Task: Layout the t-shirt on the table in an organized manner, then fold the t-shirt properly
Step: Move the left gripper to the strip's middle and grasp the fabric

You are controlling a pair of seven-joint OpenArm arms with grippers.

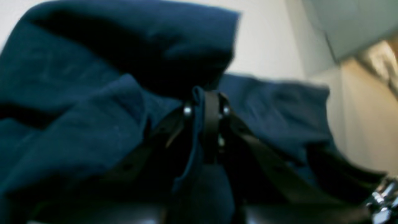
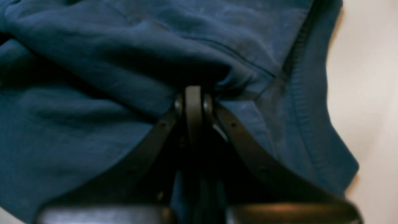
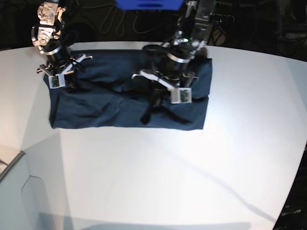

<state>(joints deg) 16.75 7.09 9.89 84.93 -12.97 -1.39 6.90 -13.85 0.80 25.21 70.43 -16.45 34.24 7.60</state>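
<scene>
The dark navy t-shirt [image 3: 110, 105] lies on the white table [image 3: 168, 182] as a rumpled, roughly rectangular patch near the far edge. My left gripper [image 3: 156, 103] is over the shirt's right half. In the left wrist view this gripper [image 1: 206, 96] is shut on a raised fold of the t-shirt [image 1: 77, 124]. My right gripper [image 3: 64, 82] is at the shirt's far left corner. In the right wrist view it [image 2: 193, 93] is shut on bunched t-shirt cloth [image 2: 93, 93], beside a stitched hem [image 2: 304, 102].
A pale grey box corner [image 3: 9, 165] pokes in at the table's lower left. A blue object [image 3: 148, 4] and dark cables lie beyond the curved far edge. Bare white tabletop [image 2: 367, 93] shows right of the hem; a grey box [image 1: 351, 25] shows in the left wrist view.
</scene>
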